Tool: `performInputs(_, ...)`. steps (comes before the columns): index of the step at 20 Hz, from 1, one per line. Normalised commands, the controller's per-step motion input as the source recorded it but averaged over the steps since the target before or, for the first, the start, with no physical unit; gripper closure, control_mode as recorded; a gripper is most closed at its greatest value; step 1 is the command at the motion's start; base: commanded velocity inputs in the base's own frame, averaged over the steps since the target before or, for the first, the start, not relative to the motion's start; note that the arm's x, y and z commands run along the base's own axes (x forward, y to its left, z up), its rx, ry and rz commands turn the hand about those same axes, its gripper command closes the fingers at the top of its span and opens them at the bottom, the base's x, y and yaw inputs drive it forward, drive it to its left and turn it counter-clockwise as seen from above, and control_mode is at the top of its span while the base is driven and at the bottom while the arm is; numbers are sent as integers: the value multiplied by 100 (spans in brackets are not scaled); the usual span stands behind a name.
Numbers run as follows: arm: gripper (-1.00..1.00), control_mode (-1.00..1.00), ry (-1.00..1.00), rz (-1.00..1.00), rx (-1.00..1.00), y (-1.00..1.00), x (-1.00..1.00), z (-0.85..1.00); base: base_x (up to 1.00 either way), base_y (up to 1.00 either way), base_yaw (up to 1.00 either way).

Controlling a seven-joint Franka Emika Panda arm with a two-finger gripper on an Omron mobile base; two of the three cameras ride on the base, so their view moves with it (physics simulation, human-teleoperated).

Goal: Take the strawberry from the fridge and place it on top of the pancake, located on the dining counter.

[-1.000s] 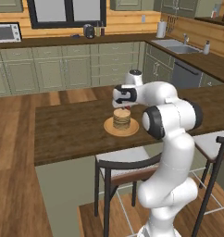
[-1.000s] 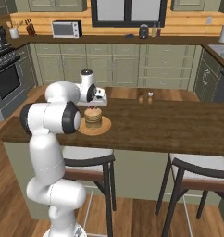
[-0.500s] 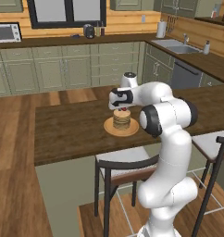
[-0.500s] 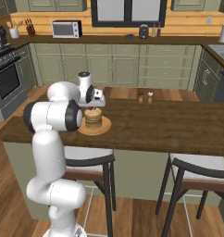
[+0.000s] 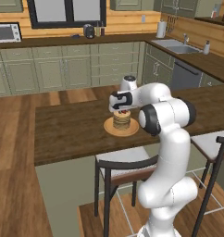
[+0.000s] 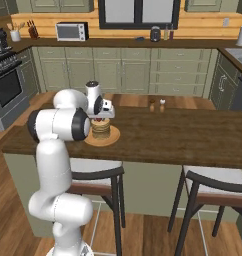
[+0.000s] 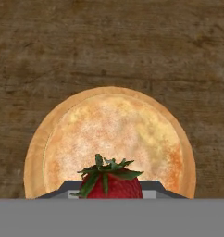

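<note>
The strawberry (image 7: 111, 183), red with green leaves, sits between my two fingertips (image 7: 67, 188) at the bottom of the hand view. My gripper (image 5: 121, 108) is shut on it and hangs just above the pancake (image 5: 121, 120). The tan stack rests on its orange-tan plate (image 5: 110, 130) on the dark wood dining counter (image 5: 72, 132). From the right base view, the gripper (image 6: 102, 116) holds the strawberry (image 6: 99, 120) close over the pancake (image 6: 100, 130). Looking down from the hand, the pancake (image 7: 114, 136) lies straight below, ringed by the plate (image 7: 34, 150). Whether the berry touches the stack is unclear.
Two small shakers (image 6: 157, 105) stand on the counter's far side, right of the plate. Dark-framed stools (image 6: 95, 172) (image 6: 218, 186) sit under the near edge. Sage-green cabinets (image 5: 63, 69) line the back wall, and a sink (image 5: 176, 45) lies at the far right.
My hand has come down and slightly in over the pancake stack, carrying the strawberry; it now sits lower and closer to the top of the stack.
</note>
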Motion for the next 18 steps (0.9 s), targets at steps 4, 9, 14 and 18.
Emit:
performInputs(4, 100, -100, 0, 0, 0, 0, 4, -3, 0, 0, 0)
performInputs(9, -100, -100, 0, 0, 0, 0, 0, 0, 0, 0, 0)
performInputs(14, -100, -100, 0, 0, 0, 0, 1, 0, 0, 0, 0)
performInputs(18, -100, -100, 0, 0, 0, 0, 3, 0, 0, 0, 0)
